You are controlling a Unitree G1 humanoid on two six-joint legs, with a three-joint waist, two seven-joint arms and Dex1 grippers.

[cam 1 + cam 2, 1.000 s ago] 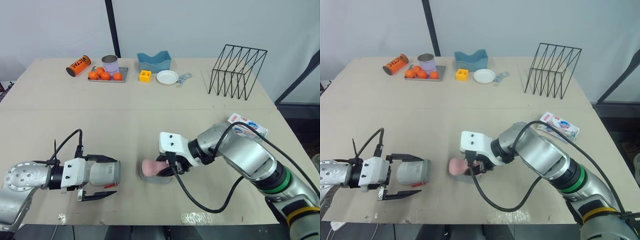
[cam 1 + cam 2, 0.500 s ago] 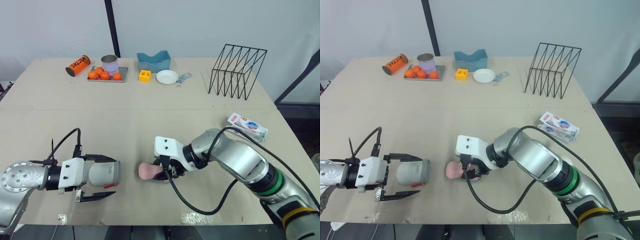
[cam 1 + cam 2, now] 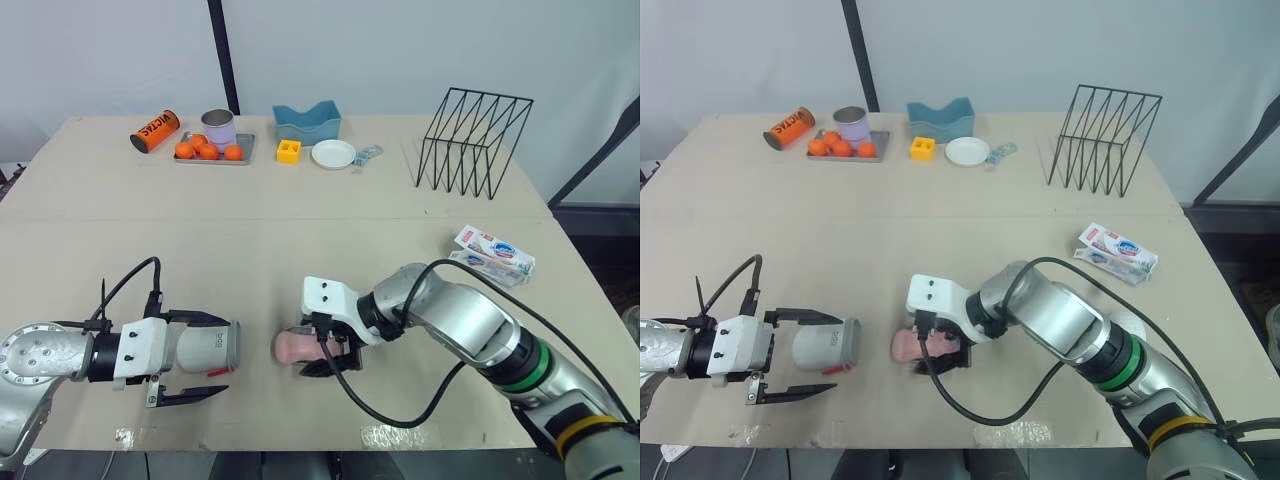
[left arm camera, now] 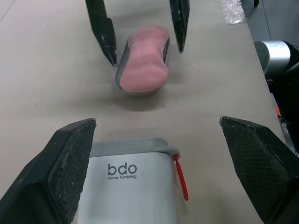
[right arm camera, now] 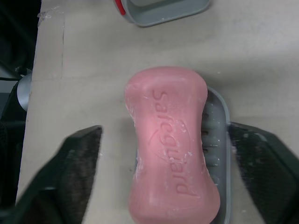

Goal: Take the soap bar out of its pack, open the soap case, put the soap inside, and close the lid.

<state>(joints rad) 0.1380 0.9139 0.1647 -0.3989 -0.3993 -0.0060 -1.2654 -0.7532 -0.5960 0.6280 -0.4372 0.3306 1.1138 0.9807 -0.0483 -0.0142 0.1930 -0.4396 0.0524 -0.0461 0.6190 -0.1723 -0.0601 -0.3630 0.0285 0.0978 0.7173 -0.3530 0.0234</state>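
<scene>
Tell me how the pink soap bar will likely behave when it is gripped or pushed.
The soap bar looks solid, so it should probably keep its shape. Its rounded, smooth sides may slip from a pinch. It lies askew, overhanging the grey tray, so a push could slide it off.

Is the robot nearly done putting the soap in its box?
About halfway. Done: the pink soap bar is out of its white, red and blue pack and lies crookedly on the open grey case tray. In hand: the open right gripper straddles the soap; the open left gripper straddles the white lid. Left: centre the soap, close the lid.
</scene>
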